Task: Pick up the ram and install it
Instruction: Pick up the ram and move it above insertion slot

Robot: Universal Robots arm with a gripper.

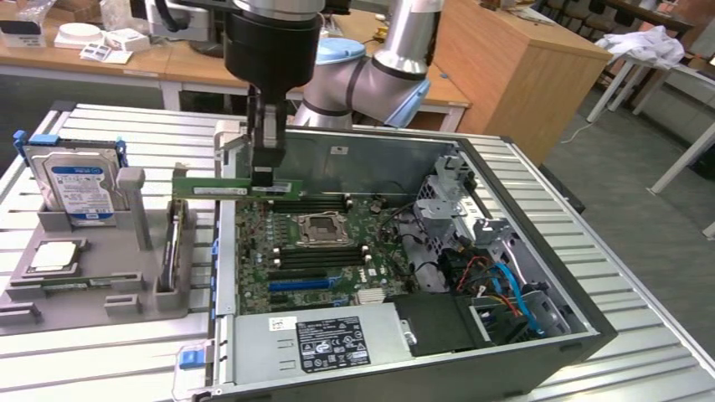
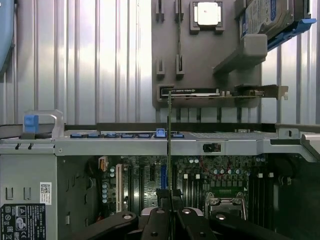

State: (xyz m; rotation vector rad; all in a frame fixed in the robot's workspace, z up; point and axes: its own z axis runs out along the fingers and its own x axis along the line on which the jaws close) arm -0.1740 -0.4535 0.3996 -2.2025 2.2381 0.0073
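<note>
The ram (image 1: 218,188) is a long, thin green stick, held level over the open computer case's wall on the exterior view's left and the motherboard (image 1: 335,251). My gripper (image 1: 263,177) comes straight down from above and is shut on the stick near one end. In the wrist view the ram (image 2: 169,140) is seen edge-on as a thin line rising from between my gripper (image 2: 170,202) fingers, with the motherboard (image 2: 200,175) and its dark memory slots (image 2: 187,182) behind it. I cannot tell whether the stick touches a slot.
A grey fixture tray (image 1: 67,306) at the exterior view's left holds a blue-labelled hard drive (image 1: 76,188), a silver processor chip (image 1: 54,255) and an upright card (image 1: 170,251). Inside the case (image 1: 581,335) are the processor socket (image 1: 318,228), cables (image 1: 503,285) and a power supply (image 1: 330,339).
</note>
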